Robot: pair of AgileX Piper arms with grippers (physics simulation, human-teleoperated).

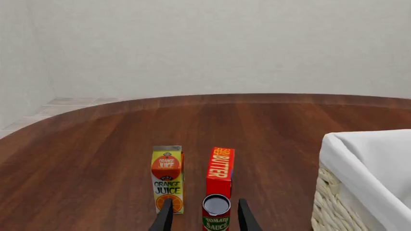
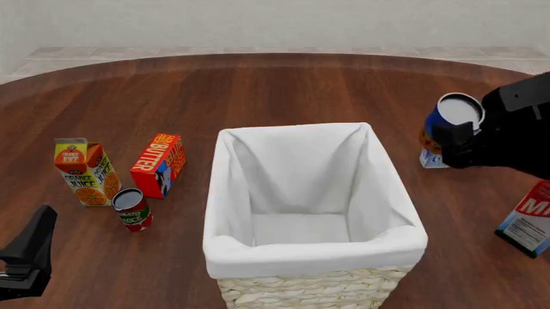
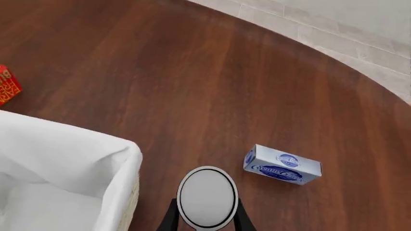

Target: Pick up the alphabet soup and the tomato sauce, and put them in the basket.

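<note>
Between right fingers (image 3: 234,219), alphabet soup (image 3: 207,197); partly hidden frontally.

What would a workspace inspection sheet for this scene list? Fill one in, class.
Surface: dark brown wooden table, round-edged.
Job's things: red-and-green tomato sauce can upright on the table; blue-labelled alphabet soup can lifted, right of the pale wicker cloth-lined basket; basket interior shows only lining.
Clutter: orange juice carton, red butter box, blue-white box, milk carton.
Grippers: left gripper open short of the sauce; right gripper shut on the soup.
Cables: nothing seen.
Surroundings: pale wall, tiled floor.
</note>
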